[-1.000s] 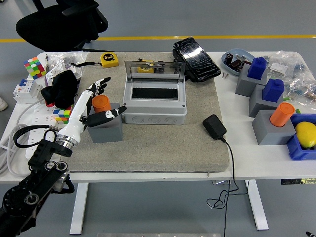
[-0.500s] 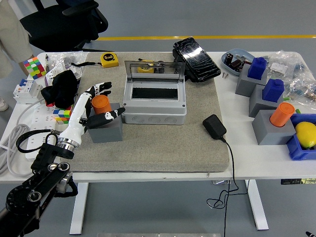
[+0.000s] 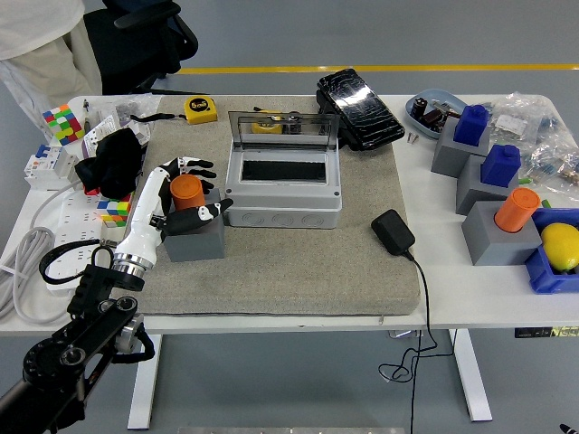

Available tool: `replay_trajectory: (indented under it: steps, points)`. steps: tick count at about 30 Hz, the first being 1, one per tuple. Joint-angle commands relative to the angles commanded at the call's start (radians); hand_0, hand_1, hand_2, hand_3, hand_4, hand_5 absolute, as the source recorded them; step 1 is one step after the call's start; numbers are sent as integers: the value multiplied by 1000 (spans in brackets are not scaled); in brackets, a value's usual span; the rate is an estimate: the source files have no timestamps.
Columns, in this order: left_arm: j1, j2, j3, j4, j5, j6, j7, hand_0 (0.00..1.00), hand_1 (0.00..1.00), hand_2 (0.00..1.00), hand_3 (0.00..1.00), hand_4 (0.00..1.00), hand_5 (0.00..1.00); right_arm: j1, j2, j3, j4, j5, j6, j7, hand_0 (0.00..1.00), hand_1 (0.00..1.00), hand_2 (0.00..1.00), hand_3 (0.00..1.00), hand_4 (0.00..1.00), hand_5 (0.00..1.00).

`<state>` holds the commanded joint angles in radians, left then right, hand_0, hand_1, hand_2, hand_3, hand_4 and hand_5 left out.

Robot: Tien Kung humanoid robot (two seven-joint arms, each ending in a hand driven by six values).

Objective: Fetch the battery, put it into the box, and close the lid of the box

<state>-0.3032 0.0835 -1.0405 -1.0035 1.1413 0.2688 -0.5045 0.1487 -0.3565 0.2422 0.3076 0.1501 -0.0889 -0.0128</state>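
Note:
The battery [image 3: 186, 190] is an orange cylinder standing upright in a grey block holder [image 3: 194, 237] on the grey mat, just left of the box. The box [image 3: 283, 206] is a grey enclosure whose clear lid [image 3: 283, 127] stands open and upright at its back edge. My left hand [image 3: 210, 187] reaches in around the battery: its fingers [image 3: 192, 165] curve behind the top, the thumb [image 3: 213, 211] lies in front over the block. The fingers are spread and not closed on the battery. The right arm is out of view.
A person [image 3: 36, 32] stands at the far left corner. A yellow tape measure [image 3: 201, 108] and a black device [image 3: 359, 107] lie behind the box, and a black adapter [image 3: 393, 231] with its cable lies right of it. More grey blocks with blue and orange pieces [image 3: 503, 221] stand at the right.
My left hand has moved forward and right around the battery, its fingers curling over behind it. A person has come into view at the top left.

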Motion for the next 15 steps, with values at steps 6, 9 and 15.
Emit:
replay_trajectory:
  steps: [6, 9, 15]
  points:
    - [-18, -25, 0, 21, -27, 9, -24, 306, 276, 278, 326, 930, 2, 0, 1, 1, 0, 1, -2, 4, 579, 629, 659, 557, 958, 482]
    - [-25, -35, -1, 26, -38, 16, -40, 255, 212, 221, 273, 841, 2, 0, 0, 2, 0, 1, -4, 7, 579, 629, 657, 557, 958, 482]
    - [-37, -49, -3, 41, -50, 25, -59, 243, 167, 192, 253, 773, 2, 0, 1, 0, 0, 3, -6, 13, 573, 629, 658, 557, 958, 482]
